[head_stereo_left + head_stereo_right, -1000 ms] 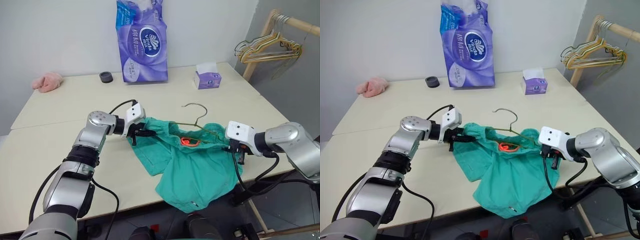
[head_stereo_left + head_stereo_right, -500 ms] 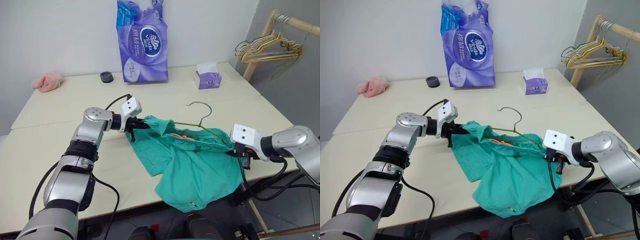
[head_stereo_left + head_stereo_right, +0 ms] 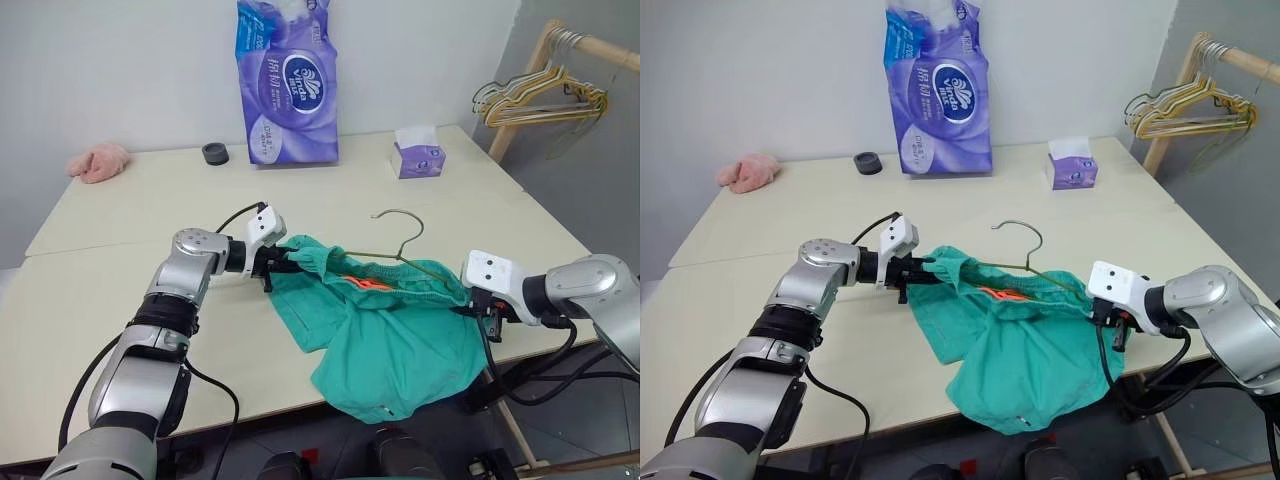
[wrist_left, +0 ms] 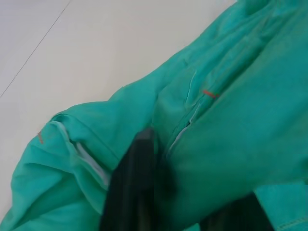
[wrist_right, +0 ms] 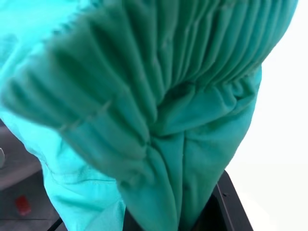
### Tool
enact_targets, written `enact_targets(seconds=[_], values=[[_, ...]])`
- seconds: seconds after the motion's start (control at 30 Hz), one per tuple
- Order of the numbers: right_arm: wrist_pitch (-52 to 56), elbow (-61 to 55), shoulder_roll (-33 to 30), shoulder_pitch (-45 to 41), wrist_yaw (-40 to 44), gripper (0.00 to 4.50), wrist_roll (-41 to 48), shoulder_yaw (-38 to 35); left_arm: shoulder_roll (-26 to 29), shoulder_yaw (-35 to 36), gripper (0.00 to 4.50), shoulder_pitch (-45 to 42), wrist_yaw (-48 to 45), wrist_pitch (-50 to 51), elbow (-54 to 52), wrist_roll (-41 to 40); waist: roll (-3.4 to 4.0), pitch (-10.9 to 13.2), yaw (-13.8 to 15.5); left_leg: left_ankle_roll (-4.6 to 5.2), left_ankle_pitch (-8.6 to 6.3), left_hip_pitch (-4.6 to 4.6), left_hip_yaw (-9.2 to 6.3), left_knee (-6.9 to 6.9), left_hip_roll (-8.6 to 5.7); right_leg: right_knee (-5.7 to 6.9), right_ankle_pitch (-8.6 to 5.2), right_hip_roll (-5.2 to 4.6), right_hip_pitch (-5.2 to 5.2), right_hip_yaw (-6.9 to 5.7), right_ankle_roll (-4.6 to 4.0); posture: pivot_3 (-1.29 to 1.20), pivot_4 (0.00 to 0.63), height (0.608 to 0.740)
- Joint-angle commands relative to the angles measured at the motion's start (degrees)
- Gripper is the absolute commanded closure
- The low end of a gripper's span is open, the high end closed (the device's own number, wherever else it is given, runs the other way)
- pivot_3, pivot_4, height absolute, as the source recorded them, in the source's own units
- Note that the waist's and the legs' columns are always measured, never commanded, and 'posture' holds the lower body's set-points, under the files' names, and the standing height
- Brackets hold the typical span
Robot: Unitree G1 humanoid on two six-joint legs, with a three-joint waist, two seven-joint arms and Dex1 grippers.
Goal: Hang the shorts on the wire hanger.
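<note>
Gripping the shorts point(image 3: 385, 335) by the waistband, the right gripper point(image 3: 487, 316) is clenched (fabric bunched between its jaws). The left gripper point(image 3: 283, 265) has cloth between its jaws; whether it grips, I cannot tell.

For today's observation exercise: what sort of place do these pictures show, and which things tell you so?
Probably a laundry or clothes-sorting corner of a plain room: a pale table, a wooden rack of spare hangers, and packs of tissue paper against the wall.

bare table point(image 3: 150, 215) left & behind shorts point(image 3: 390, 340), tissue box point(image 3: 416, 158), roll pack point(image 3: 285, 85) at far edge
</note>
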Motion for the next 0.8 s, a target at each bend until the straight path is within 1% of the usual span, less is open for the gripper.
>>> enact_targets(seconds=[0.03,0.13,0.2,0.37,0.43,0.5,0.57,0.67,0.77,0.8], values=[[0.5,-1.8,-0.1,-1.3,-0.1,4.50,1.2,-2.3,-0.1,2.0,2.32,0.1,0.4,1.0,-4.4,-2.3,0.00,0.0,0.0,0.00,0.00,0.00,-0.01,0.00,0.00,0.00,0.00,0.00,0.00,0.00,0.00,-0.22,0.042,0.740],[1.7,-2.3,0.2,-1.1,-0.4,4.50,2.5,-3.2,-0.4,3.7,1.38,0.9,3.0,0.4,-5.8,-2.9,0.00,0.0,0.0,0.00,0.00,0.00,-0.01,0.00,0.00,0.00,0.00,0.00,0.00,0.00,0.00,-0.23,0.042,0.740],[2.7,-2.7,0.3,-0.8,-0.7,4.50,3.6,-4.0,0.0,4.9,0.86,1.4,3.6,0.3,-6.8,-3.7,0.00,0.0,0.0,0.00,0.00,0.01,-0.01,0.00,0.00,0.01,0.00,0.00,0.00,0.00,0.00,-0.23,0.041,0.740],[7.3,-4.3,0.9,2.1,-2.0,4.50,7.8,-9.7,2.9,10.6,0.86,2.9,7.6,2.6,-10.9,-6.5,0.00,0.0,0.0,0.00,0.00,0.01,-0.02,-0.01,0.01,0.00,0.00,0.00,0.00,0.00,0.00,-0.23,0.048,0.740],[10.7,-5.3,1.9,3.9,-2.9,4.50,10.8,-13.5,4.0,12.1,0.86,2.9,8.6,4.0,-12.2,-7.5,-0.01,0.0,0.0,0.00,0.00,0.00,-0.03,-0.01,0.01,0.00,0.00,0.00,0.00,0.00,0.00,-0.23,0.053,0.740],[15.3,-6.3,3.5,6.3,-4.0,4.50,14.2,-18.6,4.9,12.8,0.86,3.2,8.7,6.4,-15.8,-9.0,-0.01,0.0,0.1,0.00,0.00,-0.01,-0.04,-0.01,0.01,-0.01,0.00,0.00,0.01,0.00,0.00,-0.23,0.058,0.740],[22.8,-7.3,6.7,9.4,-5.5,4.50,18.2,-26.4,4.7,11.6,0.86,3.6,8.5,9.8,-21.9,-10.6,-0.04,0.0,0.4,0.00,0.00,-0.01,-0.05,-0.01,0.01,-0.02,0.00,-0.01,0.03,-0.01,0.00,-0.23,0.063,0.740],[30.9,-9.0,9.7,12.1,-7.9,4.50,21.7,-33.9,3.5,9.9,0.86,4.1,9.0,13.1,-28.0,-12.0,-0.04,0.0,1.1,0.01,-0.01,-0.04,-0.07,-0.01,-0.01,-0.06,0.00,-0.04,0.06,-0.03,0.00,-0.25,0.079,0.740],[39.9,-10.4,13.6,13.4,-10.3,4.50,23.7,-41.5,1.0,6.9,0.86,3.9,10.4,15.5,-33.4,-12.3,-0.02,0.1,1.2,0.01,-0.01,0.00,-0.04,-0.01,-0.01,-0.02,0.00,-0.04,0.08,-0.01,0.00,-0.28,0.094,0.740],[41.9,-9.9,15.5,14.9,-12.6,4.50,24.0,-45.7,-1.2,4.8,0.86,2.9,11.0,16.8,-35.5,-12.6,-0.01,0.1,1.3,0.01,-0.01,0.02,-0.05,-0.01,-0.01,0.00,0.00,-0.03,0.09,-0.01,0.00,-0.29,0.101,0.740]])
